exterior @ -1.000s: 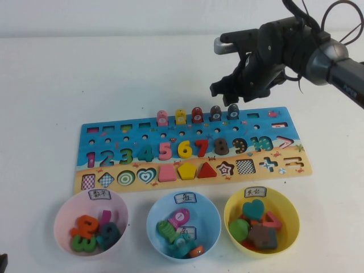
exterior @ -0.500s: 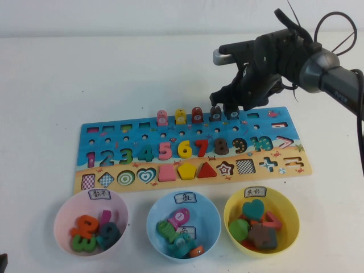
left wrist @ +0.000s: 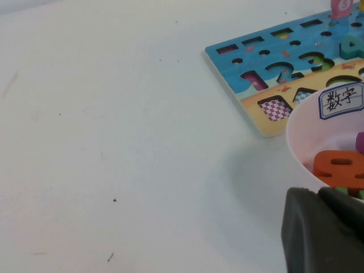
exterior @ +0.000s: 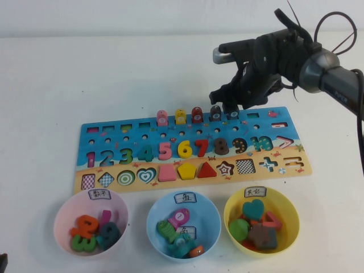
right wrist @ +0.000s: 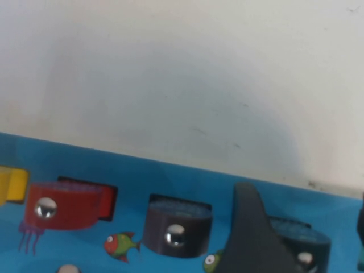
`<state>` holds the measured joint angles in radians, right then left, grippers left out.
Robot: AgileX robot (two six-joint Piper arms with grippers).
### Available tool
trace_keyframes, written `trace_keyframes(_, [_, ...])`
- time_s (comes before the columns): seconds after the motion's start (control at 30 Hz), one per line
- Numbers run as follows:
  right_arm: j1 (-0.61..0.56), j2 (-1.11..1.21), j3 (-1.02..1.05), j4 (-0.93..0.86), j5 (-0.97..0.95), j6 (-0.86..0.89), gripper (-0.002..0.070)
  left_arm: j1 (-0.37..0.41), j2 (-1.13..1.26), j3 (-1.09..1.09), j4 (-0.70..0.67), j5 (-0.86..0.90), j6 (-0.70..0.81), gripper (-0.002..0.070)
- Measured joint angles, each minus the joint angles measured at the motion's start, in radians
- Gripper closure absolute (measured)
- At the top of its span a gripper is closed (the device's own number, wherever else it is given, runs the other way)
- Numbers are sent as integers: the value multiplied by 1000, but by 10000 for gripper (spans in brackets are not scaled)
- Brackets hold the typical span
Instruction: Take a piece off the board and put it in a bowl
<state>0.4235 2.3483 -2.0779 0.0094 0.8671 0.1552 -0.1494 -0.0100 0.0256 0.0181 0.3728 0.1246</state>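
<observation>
Five pegs stand upright in a row along the far edge of the board; the piece is the rightmost, just beside the grey-brown peg. Right gripper hangs directly over it, fingers spread and straddling, one dark finger down beside the piece in the wrist view. Not yet clamped, by my reading. Move remaining: straight down, then close. Blue bowl sits near the board's front edge. Left gripper parked by the pink bowl, closed.

Pink bowl and yellow bowl of coloured shapes on white table, red peg behind.
</observation>
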Motion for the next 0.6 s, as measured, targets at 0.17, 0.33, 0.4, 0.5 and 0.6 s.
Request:
trace_keyframes(0.17, [0, 9, 0, 0, 0, 0, 323, 0, 0, 0, 0, 0, 0, 679])
trace_keyframes(0.33, [0, 19, 0, 2, -1, 0, 323, 0, 0, 0, 0, 0, 0, 680])
trace_keyframes(0.4, [0, 19, 0, 2, -3, 1, 323, 0, 0, 0, 0, 0, 0, 680])
trace_keyframes(0.5, [0, 19, 0, 2, -2, 1, 334, 0, 0, 0, 0, 0, 0, 680])
trace_keyframes(0.6, [0, 19, 0, 2, -2, 1, 372, 0, 0, 0, 0, 0, 0, 679])
